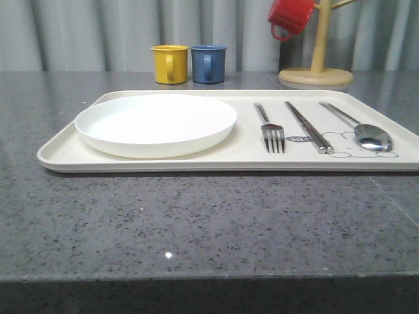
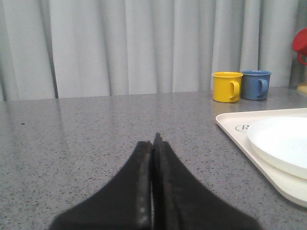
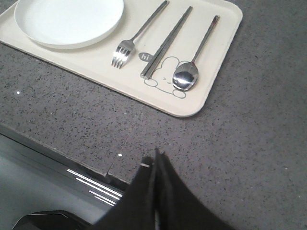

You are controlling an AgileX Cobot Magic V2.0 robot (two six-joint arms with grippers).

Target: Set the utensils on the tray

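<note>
The cream tray (image 1: pixel 157 165) (image 3: pixel 201 98) (image 2: pixel 235 134) lies on the grey table. On its right half rest a silver fork (image 1: pixel 272 131) (image 3: pixel 125 50), a pair of chopsticks (image 1: pixel 306 126) (image 3: pixel 165 44) and a spoon (image 1: pixel 366 134) (image 3: pixel 189 72), side by side, near a printed bunny. My left gripper (image 2: pixel 154 141) is shut and empty, low over the bare table to the left of the tray. My right gripper (image 3: pixel 156 160) is shut and empty, above the table's front edge, short of the tray's near right corner.
A round white plate (image 1: pixel 156 123) (image 3: pixel 69 19) (image 2: pixel 283 143) fills the tray's left half. A yellow mug (image 1: pixel 169 63) (image 2: pixel 227 86) and a blue mug (image 1: pixel 209 63) (image 2: pixel 255 84) stand behind the tray. A red mug (image 1: pixel 291 16) hangs on a wooden mug tree (image 1: pixel 317 65) at the back right.
</note>
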